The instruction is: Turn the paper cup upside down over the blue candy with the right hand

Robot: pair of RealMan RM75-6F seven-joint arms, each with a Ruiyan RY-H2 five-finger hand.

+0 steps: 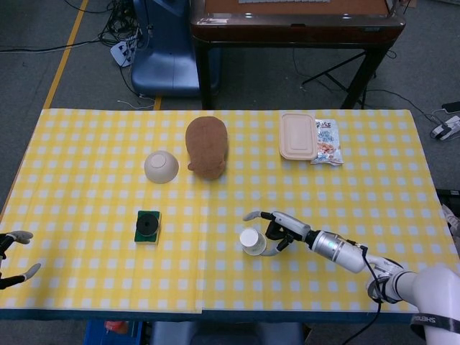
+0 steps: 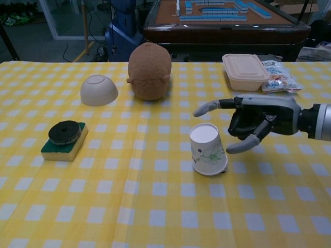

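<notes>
The white paper cup with a green print stands upside down on the checked cloth, base up; in the head view the paper cup sits at the table's front middle. The blue candy is hidden from both views. My right hand hovers just right of the cup with its fingers spread apart, touching nothing; it shows as the right hand in the head view. My left hand hovers at the table's front left corner, fingers apart and empty.
A black disc on a green sponge lies at the left. An upturned cream bowl and a brown plush lump sit behind. A lidded beige box and a snack bag are at the back right.
</notes>
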